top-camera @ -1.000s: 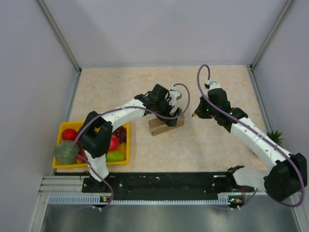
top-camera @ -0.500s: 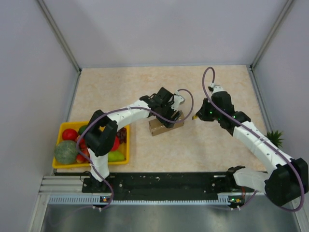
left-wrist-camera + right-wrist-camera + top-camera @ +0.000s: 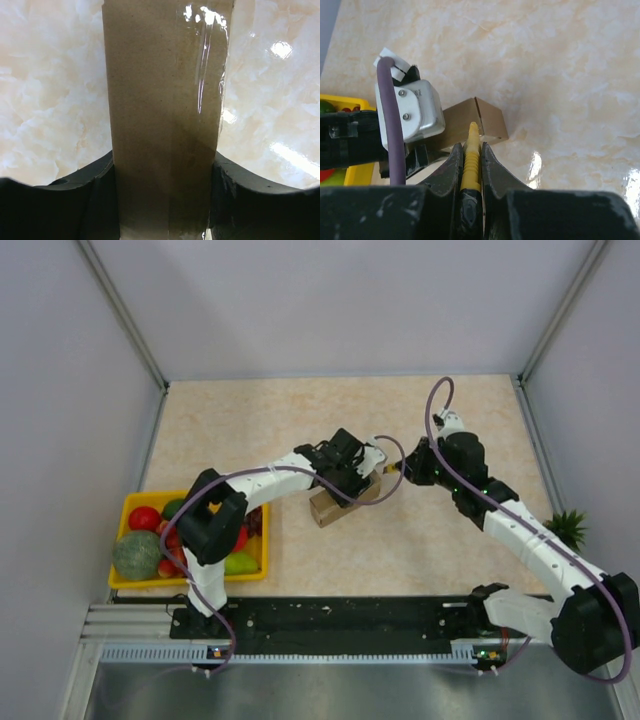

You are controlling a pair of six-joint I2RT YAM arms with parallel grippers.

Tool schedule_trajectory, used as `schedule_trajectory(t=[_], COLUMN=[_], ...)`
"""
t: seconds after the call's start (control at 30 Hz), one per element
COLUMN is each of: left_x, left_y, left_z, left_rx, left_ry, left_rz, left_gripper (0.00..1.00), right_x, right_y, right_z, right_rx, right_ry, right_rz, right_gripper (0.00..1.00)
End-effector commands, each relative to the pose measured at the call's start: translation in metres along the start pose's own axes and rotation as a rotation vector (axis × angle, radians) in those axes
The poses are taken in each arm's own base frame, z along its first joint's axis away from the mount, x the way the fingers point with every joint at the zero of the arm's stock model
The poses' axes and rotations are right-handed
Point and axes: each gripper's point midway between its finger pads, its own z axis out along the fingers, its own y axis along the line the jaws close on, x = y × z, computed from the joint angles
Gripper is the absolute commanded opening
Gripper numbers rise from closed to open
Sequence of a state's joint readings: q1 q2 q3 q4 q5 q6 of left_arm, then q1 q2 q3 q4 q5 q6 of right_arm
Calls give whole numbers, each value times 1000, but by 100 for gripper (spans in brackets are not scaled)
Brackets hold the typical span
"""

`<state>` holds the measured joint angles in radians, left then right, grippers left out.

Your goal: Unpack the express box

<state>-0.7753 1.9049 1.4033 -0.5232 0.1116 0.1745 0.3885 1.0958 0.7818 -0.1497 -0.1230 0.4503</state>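
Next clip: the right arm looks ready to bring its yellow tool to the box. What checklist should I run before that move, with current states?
1. Hold: the express box is clamped by the left end effector, a finger on each side: ok.
2. Grip: the yellow tool sits in the right end effector: ok.
3. Aim: tool tip pointed at the box's end: ok; contact: cannot tell.
4. Seal: clear tape in place on the box, lid shut: ok.
5. Room between the tool and the left wrist's purple cable: cannot tell, they look close.
6. Bystander: the yellow fruit tray lies apart from the box: ok.
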Motion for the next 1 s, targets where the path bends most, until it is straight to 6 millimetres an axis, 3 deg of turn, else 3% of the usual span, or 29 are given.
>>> schedule_trajectory(t=[0.0, 0.17, 0.23, 0.33, 0.97], left_x=[11, 17, 17, 20, 30], left_y=[2, 1, 2, 3, 0], left_z=[-3, -3, -1, -2, 2], left_rx=[-22, -10, -12, -24, -3], left_ry=[1, -20, -43, -50, -26], left_rz=[82, 157, 187, 202, 213], left_gripper=[39, 28, 19, 15, 13], right_x=[-27, -27, -24, -20, 3], right_y=[10, 9, 10, 12, -1], right_z=[9, 20, 21, 22, 30], right_rx=[-56, -65, -76, -96, -59], right_ry=[-104, -105, -93, -79, -14], right_rz=[-1, -22, -32, -47, -38], right_gripper=[0, 0, 0, 0, 0])
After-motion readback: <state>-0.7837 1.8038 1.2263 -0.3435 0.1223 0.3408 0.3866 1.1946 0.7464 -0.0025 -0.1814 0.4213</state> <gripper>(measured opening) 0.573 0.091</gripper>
